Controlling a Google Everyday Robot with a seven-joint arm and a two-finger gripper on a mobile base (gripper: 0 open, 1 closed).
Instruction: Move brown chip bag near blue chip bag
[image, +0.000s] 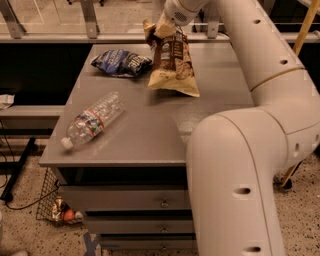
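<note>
One tool (161, 29) pinching brown chip bag (174, 67) top | tan, dark panel, crumpled | blue chip bag (120, 62) just beside

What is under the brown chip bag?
Around the brown chip bag grey table and the blue chip bag show; the spot beneath it is covered. The gripper holds its top, at the table's far side.

At the back of the grey tabletop (150, 135), the large tan-brown chip bag (173, 62) sits just right of the small dark-blue chip bag (120, 62), with the hand (165, 25) clamped on its top. The clear plastic bottle (95, 120) lies front-left.
</note>
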